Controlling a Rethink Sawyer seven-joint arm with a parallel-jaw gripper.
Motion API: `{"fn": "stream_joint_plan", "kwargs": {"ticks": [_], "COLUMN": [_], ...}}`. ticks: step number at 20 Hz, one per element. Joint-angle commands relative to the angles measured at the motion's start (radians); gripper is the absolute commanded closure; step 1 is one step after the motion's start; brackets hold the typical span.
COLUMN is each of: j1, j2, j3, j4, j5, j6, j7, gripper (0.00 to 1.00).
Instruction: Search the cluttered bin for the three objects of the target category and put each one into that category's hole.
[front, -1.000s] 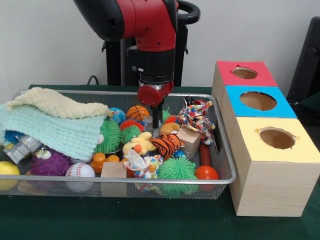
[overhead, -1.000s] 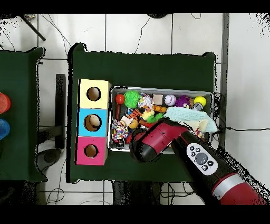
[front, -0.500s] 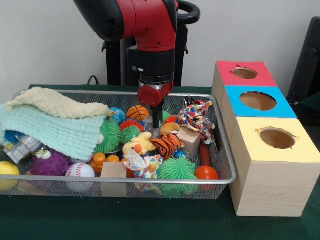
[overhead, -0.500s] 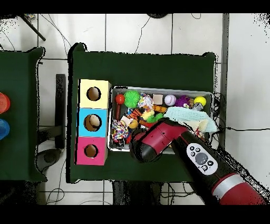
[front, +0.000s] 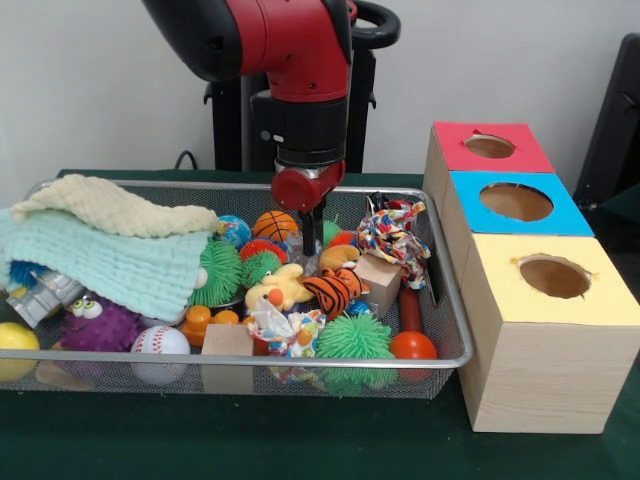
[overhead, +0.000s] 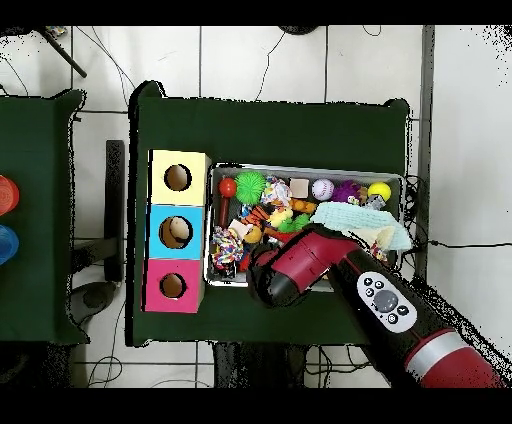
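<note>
Bin (front: 455, 330): arm (front: 300, 70) vertical, pincer (front: 312, 240) among toys.

- In the front view the wire bin (front: 440, 300) sits on the table (front: 300, 450), left of a row of three boxes (front: 520, 250) that runs front to back.
- Folded cloths (front: 110, 240) lie on the bin's left half.
- Toys crowd its right half, with the rope knot (front: 392, 232) at the back right.
- The gripper (front: 312, 240) hangs over the middle toys.
</note>
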Motion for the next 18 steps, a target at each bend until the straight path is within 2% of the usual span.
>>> {"fn": "stream_joint_plan", "kwargs": {"ticks": [1,4,18], "j1": [-0.052,-0.044,-0.065], "j2": [-0.021,-0.055,-0.101], "j3": [-0.003,0.003,0.02], "j4": [-0.077,-0.03,0.009], "j5": [-0.015,-0.008,0.034], "j6": [0.027,0.016,0.03], "j7": [-0.147,-0.134,-0.125], "gripper": [1.0,1.0,1.0]}}
